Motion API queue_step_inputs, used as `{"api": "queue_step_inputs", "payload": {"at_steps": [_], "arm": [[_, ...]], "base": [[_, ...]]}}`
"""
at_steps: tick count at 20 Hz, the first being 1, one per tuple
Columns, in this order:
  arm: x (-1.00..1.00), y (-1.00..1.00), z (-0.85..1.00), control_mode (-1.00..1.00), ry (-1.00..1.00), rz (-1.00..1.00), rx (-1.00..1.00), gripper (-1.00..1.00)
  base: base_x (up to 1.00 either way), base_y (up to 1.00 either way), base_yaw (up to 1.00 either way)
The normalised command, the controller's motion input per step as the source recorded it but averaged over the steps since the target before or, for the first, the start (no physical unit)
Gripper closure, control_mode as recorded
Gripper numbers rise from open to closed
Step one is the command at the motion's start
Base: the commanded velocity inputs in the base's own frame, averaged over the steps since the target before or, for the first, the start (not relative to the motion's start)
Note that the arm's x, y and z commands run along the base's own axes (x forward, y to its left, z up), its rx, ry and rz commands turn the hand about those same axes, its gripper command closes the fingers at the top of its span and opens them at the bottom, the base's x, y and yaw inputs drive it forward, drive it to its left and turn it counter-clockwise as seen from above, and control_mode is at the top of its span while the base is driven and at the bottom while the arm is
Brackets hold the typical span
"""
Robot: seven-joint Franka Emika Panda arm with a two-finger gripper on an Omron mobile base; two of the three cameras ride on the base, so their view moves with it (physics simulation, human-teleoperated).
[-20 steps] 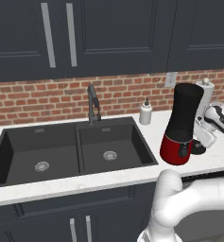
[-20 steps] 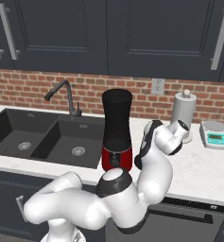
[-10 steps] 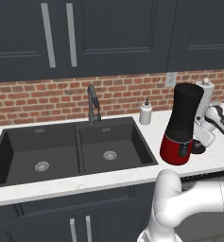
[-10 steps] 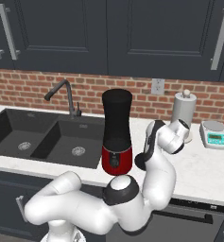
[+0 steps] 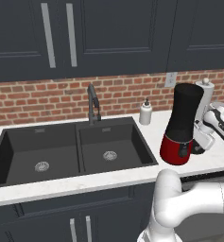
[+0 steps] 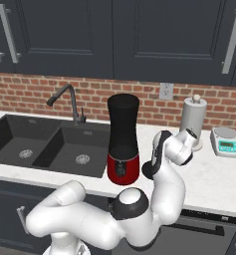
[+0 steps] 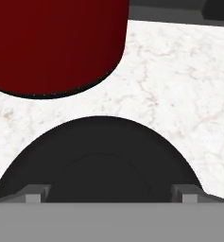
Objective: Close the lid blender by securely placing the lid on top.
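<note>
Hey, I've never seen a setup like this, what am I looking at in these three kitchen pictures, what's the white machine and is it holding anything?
It is a white robot arm in a computer-rendered kitchen. Two pictures come from cameras behind the arm, to its left and right. The third comes from a camera on its hand.

On the white marbled counter, beside a dark double sink, stands the blender: a tall black jar on a glossy red base. A white soap bottle stands by the brick wall.

In the hand view, the two-finger gripper is low over the flat round black lid, which lies on the counter by the red base. The jaws stand open, one at each side, and nothing is held.
</note>
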Motion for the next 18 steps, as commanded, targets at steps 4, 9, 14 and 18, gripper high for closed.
{"api": "queue_step_inputs", "payload": {"at_steps": [4, 9, 14, 18], "arm": [[-0.20, 0.00, -0.65, -1.00, 0.00, 0.00, -0.07, -1.00], [-0.14, 0.00, -0.68, -1.00, 0.02, 0.00, -0.08, 1.00], [-0.05, 0.00, -0.56, -1.00, 0.04, -0.01, -0.07, 1.00], [-0.02, 0.00, -0.25, -1.00, 0.00, 0.00, 0.00, 1.00]], "base": [[0.00, 0.00, 0.00], [0.00, 0.00, 0.00], [0.00, 0.00, 0.00], [0.00, 0.00, 0.00]]}}
